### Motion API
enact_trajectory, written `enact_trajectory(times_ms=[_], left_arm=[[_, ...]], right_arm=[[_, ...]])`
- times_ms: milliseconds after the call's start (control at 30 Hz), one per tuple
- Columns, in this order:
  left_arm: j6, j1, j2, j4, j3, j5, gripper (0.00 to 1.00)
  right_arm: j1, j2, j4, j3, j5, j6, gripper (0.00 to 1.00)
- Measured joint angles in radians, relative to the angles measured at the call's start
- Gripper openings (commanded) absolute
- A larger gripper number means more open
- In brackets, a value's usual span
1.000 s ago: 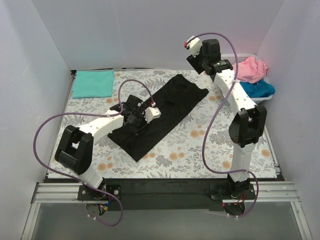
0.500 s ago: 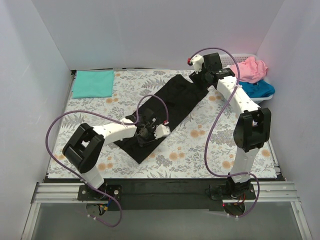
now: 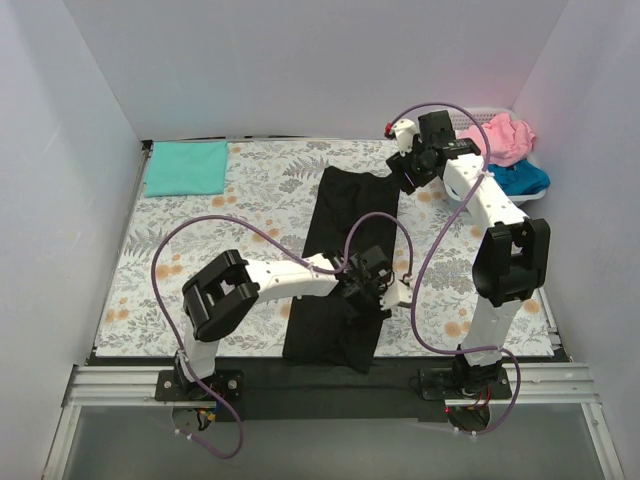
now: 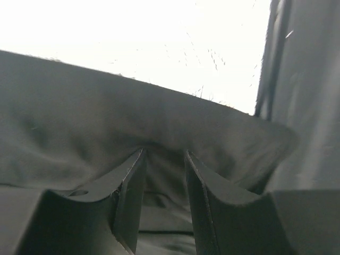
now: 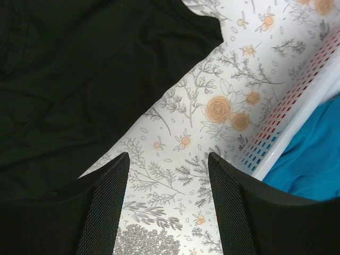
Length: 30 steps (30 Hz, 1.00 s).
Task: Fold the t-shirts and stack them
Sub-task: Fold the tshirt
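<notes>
The black t-shirt (image 3: 345,250) lies in a long strip from the far middle of the table to the near edge, where its end hangs over. My left gripper (image 3: 384,291) is at the strip's near right side, part open, its fingers apart and pressed down on the black t-shirt (image 4: 159,122). My right gripper (image 3: 408,172) hovers open above the patterned cloth beside the far right corner of the black t-shirt (image 5: 79,79), with nothing between its fingers (image 5: 106,207). A folded mint-green t-shirt (image 3: 186,167) rests at the far left.
A white lattice basket (image 3: 530,198) at the far right holds a pink t-shirt (image 3: 500,138) and a bright blue t-shirt (image 3: 522,178); the basket wall (image 5: 287,122) and the blue t-shirt (image 5: 313,159) also show in the right wrist view. Purple cables loop over both arms.
My left gripper has dragged the black t-shirt toward the near right, turning it from diagonal to lengthwise with its end over the front edge. My right gripper dropped toward the shirt's far corner.
</notes>
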Motion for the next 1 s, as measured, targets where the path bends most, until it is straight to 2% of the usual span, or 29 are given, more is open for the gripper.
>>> enact_trajectory(times_ms=[133,233,333,467,600,767,867,1000], left_arm=[[-0.078,0.129,-0.042,0.033,0.002,0.143,0.35],[-0.138,0.307,-0.1,0.084,0.004,0.222,0.35],[-0.193,0.502,-0.119,0.14,0.05,0.245,0.34],[-0.274,0.647,-0.025,0.19,0.2,0.245,0.32],[-0.36,0.709,0.133,0.241,0.334,0.247,0.31],[-0.452,0.724,0.267,0.267,0.356,0.257,0.31],[-0.501,0.721,0.325,0.281,0.36,0.259,0.22],[-0.568,0.729,0.377,0.294,0.378,0.258,0.16]], right_arm=[[-0.001,0.0,-0.04,-0.001,-0.042,0.006,0.65],[-0.001,0.001,-0.061,-0.004,-0.082,0.016,0.59],[0.0,0.012,-0.088,-0.006,-0.132,0.037,0.51],[0.012,0.072,-0.094,-0.007,-0.171,0.06,0.42],[0.042,0.181,-0.095,-0.006,-0.166,0.071,0.37],[0.079,0.315,-0.104,0.014,-0.142,0.079,0.35],[0.089,0.34,-0.112,0.065,-0.124,0.082,0.34],[0.098,0.391,-0.119,0.127,-0.094,0.079,0.34]])
